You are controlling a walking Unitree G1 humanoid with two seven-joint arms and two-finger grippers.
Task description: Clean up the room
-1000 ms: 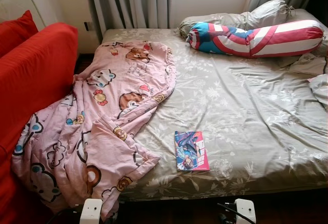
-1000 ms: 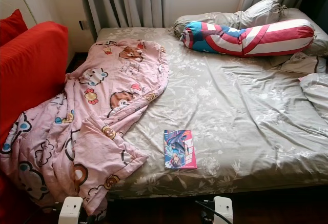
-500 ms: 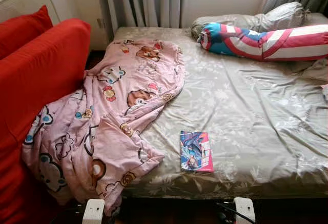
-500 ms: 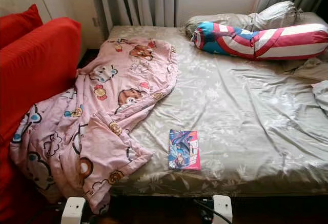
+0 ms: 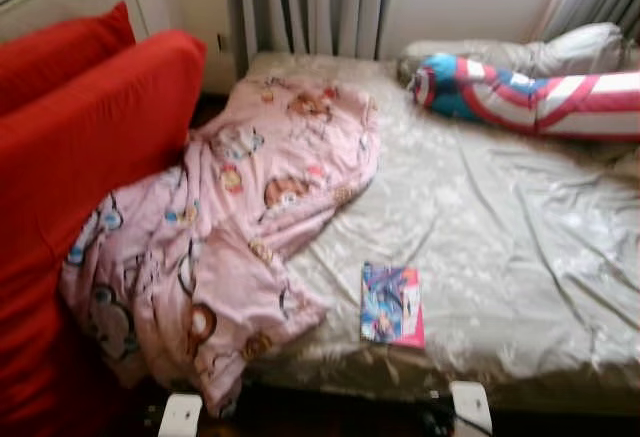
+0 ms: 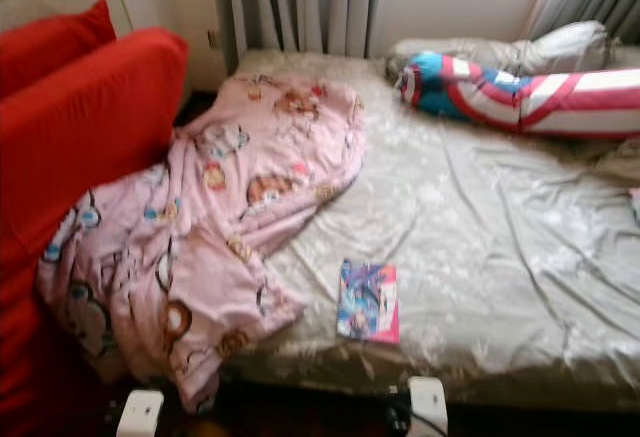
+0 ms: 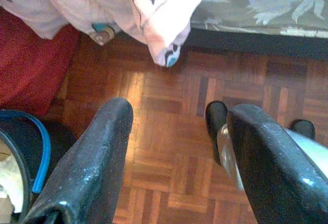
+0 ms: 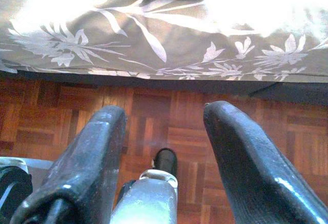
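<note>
Pink cartoon-print blanket (image 5: 230,247) rumpled, hanging off bed (image 5: 520,257) edge.

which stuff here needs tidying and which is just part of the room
To tidy:
pink blanket, half slid off the bed
book, near the bed's front edge

Just there:
red sofa
striped bolster
curtains
bed

The left end effector (image 7: 174,147) hangs low with its two black fingers (image 7: 87,167) spread apart, nothing between them. The right end effector (image 8: 164,147) hangs likewise, its fingers (image 8: 246,172) parted and empty. In the head views, the two white blocks at the bottom edge, lower left (image 5: 180,415) and lower right (image 5: 470,409), are parts of the robot's body.
</note>
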